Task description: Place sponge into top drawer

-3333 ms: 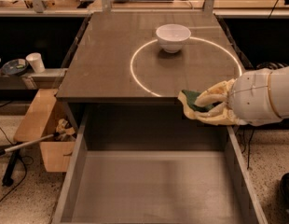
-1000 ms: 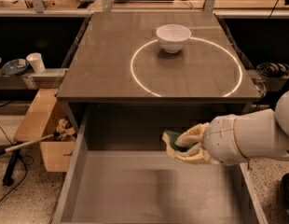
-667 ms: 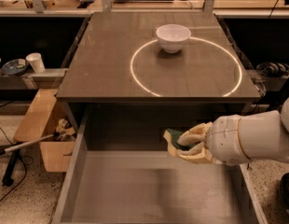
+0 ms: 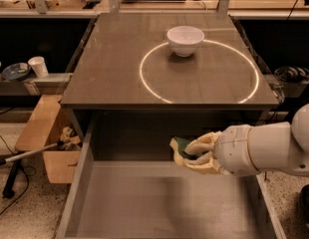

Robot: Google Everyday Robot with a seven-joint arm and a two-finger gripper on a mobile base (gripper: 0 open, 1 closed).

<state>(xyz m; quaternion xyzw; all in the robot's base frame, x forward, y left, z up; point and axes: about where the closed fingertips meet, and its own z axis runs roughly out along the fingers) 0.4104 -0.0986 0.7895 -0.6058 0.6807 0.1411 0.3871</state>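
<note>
Where hand (image 4: pixel 187 155) hovers over drawer (image 4: pixel 159 198), green sponge (image 4: pixel 182 144) pinched

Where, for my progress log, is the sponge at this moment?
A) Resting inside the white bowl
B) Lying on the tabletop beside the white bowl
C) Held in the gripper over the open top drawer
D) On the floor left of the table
C: the gripper is closed around the sponge, in front of the table's front edge and over the grey bottom of the open top drawer.
</note>
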